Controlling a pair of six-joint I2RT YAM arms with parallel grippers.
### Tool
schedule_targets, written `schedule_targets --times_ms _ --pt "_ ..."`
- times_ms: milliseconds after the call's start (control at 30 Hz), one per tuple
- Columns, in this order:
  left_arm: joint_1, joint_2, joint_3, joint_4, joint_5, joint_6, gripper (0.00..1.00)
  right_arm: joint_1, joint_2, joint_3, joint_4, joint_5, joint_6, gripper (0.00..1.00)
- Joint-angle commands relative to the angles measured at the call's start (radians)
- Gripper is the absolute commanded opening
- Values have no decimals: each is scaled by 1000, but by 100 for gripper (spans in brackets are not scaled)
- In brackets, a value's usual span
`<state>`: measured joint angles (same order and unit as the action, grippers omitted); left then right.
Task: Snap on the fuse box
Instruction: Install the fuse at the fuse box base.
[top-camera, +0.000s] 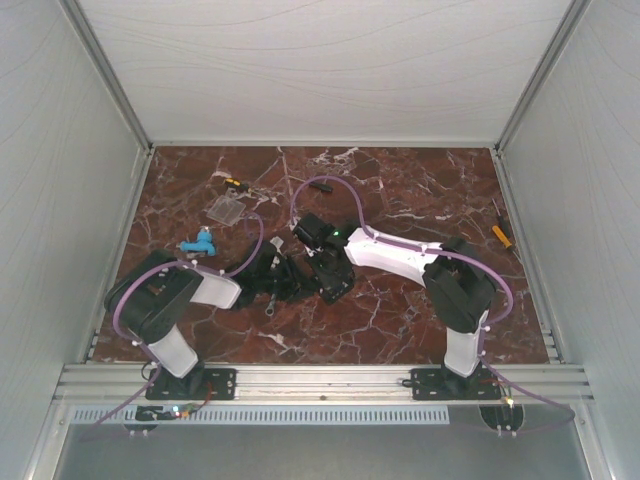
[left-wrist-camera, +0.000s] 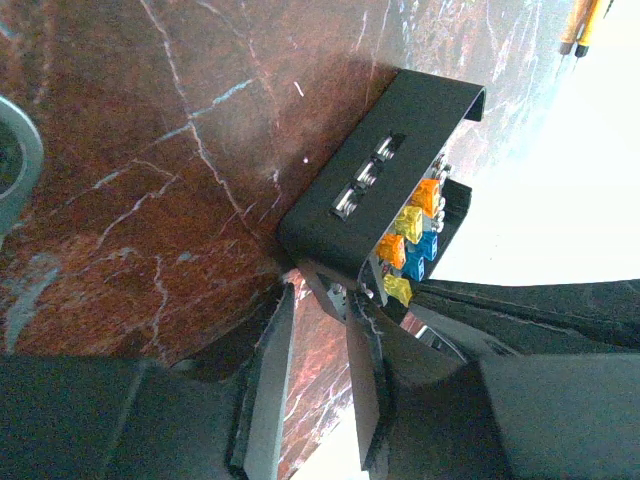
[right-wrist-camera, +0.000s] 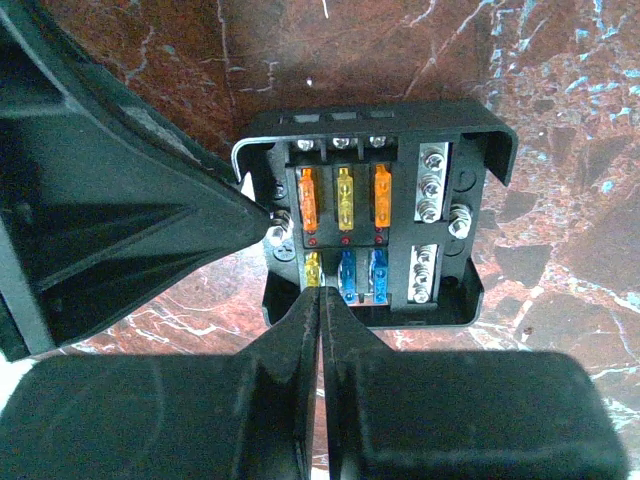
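The fuse box (right-wrist-camera: 375, 215) is a black squarish box lying open side up, with orange, yellow and blue fuses inside. In the top view it (top-camera: 333, 285) is mostly hidden under the two grippers at mid-table. My left gripper (left-wrist-camera: 320, 295) pinches the box's side edge near a screw, and the box (left-wrist-camera: 380, 190) shows side-on just past its tips. In the right wrist view it comes in as a black wedge from the left. My right gripper (right-wrist-camera: 320, 295) is shut, with only a thin slit between the fingers. Its tips rest at the box's near edge by the yellow fuse.
A flat clear plastic cover (top-camera: 228, 210) lies at the back left. Near it are a small blue part (top-camera: 198, 243) and a yellow-black piece (top-camera: 235, 184). An orange-handled screwdriver (top-camera: 500, 235) lies at the right edge. A small metal piece (top-camera: 272, 308) lies near the front.
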<state>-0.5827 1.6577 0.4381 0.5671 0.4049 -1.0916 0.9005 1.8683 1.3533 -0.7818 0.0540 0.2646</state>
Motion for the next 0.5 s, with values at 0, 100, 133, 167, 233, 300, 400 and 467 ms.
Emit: schedule_targets --times_ms 0,100,133,167,233,300,400,467 --pt "-2 22 33 22 3 12 28 18 88 -69 -125 -35 -27 0" --pt "-3 26 33 27 4 9 28 24 101 -92 -141 -25 -33 0" --pt "-3 27 31 28 3 9 28 24 107 -98 -142 -21 -33 0" --pt "-3 27 32 29 4 7 28 24 115 -103 -145 -14 -33 0" --pt "-2 25 29 30 4 7 28 24 134 -107 -156 -1 -34 0" --pt "-2 19 26 27 0 7 28 25 142 -115 -157 10 -34 0" --pt "-3 17 25 26 -4 9 28 23 141 -118 -128 17 -35 0" --pt "-3 17 25 28 -1 7 28 27 138 -97 -110 15 -35 0"
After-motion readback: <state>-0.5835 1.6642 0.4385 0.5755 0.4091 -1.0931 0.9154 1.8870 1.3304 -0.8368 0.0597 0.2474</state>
